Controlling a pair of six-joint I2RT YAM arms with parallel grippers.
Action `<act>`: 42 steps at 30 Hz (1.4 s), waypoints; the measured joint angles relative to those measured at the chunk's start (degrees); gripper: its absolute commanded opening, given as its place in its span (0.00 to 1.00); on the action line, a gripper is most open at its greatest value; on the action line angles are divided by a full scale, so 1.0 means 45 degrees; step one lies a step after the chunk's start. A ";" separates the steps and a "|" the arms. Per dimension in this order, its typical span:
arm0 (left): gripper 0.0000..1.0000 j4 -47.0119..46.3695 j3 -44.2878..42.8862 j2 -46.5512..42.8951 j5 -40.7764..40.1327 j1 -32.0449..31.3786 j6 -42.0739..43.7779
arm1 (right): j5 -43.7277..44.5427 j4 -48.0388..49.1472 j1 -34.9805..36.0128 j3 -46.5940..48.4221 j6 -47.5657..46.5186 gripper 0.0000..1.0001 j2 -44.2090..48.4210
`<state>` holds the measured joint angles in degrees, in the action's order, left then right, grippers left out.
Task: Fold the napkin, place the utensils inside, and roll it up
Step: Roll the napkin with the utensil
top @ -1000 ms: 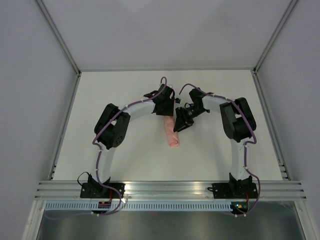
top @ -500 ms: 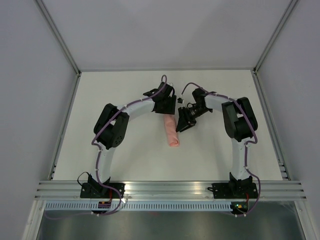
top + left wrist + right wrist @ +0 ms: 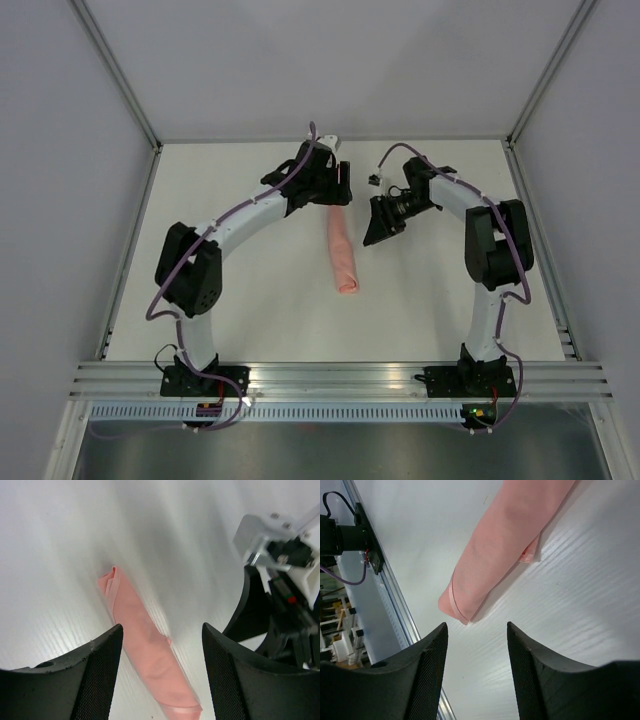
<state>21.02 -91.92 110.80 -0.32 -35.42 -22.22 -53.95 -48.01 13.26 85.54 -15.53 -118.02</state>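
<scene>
The napkin lies on the white counter as a slim salmon-pink roll, near the middle, running from the far side toward the arms at a slight slant. Whether anything is wrapped inside it cannot be seen. In the right wrist view a small flap of cloth pokes out from under the roll, and its near end shows a folded edge. The left gripper hangs over the roll's far end with its fingers spread wide and nothing between them. The right gripper sits just to the right of the roll, apart from it, also parted and holding nothing.
</scene>
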 measured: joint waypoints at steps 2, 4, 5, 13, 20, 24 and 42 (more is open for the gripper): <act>0.70 -0.0155 0.0471 -0.1015 0.0228 0.0087 0.0058 | 0.0102 0.0083 -0.0340 -0.0097 -0.0121 0.60 0.0612; 0.70 -0.0423 0.1161 -0.2181 0.0486 0.0160 0.0097 | 0.0335 0.0447 -0.0835 -0.0578 -0.0126 0.61 0.1676; 0.70 -0.0476 0.1608 -0.2919 0.0583 0.0189 0.0102 | 0.0452 0.0568 -0.1122 -0.0869 -0.0126 0.61 0.2302; 0.72 -0.1156 0.5780 -0.8937 0.1792 0.0209 0.0102 | 0.1617 0.1919 -0.3643 -0.2948 0.0126 0.63 0.7917; 0.72 -0.1365 0.8320 -1.1856 0.2341 0.0199 0.0092 | 0.2608 0.2239 -0.4629 -0.4843 0.0277 0.66 1.2531; 0.72 -0.1302 0.9034 -1.2488 0.2501 0.0199 0.0092 | 0.2997 0.2346 -0.4619 -0.5571 0.0617 0.68 1.4192; 0.73 -0.0996 0.9680 -1.3668 0.2812 0.0199 0.0097 | 0.4022 0.3065 -0.4629 -0.6683 0.1316 0.78 1.5222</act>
